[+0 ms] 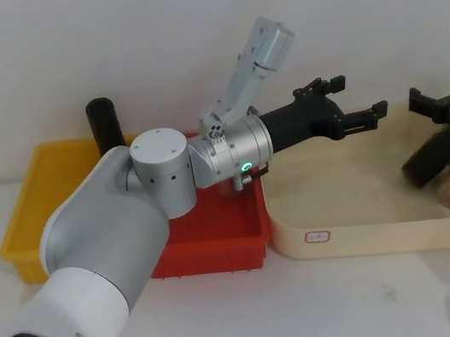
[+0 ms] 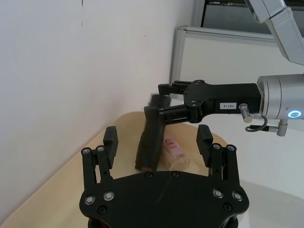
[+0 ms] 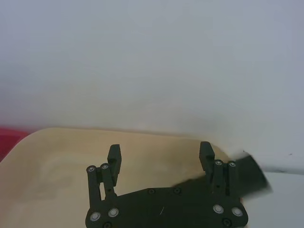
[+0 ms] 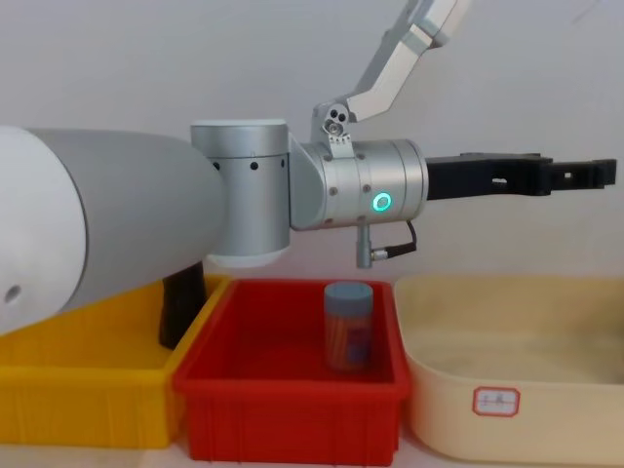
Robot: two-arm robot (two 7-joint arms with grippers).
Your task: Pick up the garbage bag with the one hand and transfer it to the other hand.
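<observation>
Head view: we see the right gripper (image 1: 448,109), blue-ringed, open beside the garbage bag (image 1: 432,158) above the beige tray (image 1: 358,241). Our left gripper (image 1: 354,112), green-ringed, hangs over the same tray with its fingers spread wide and nothing between them. In the left wrist view the bag (image 2: 151,140) tilts beside a clear jar (image 2: 175,153). We judge the tilt risks a slip at the exchange.

a jar (image 4: 348,326) stands in the red bin (image 4: 224,356), between a yellow bin (image 4: 58,375) and a beige tub (image 4: 546,409).
</observation>
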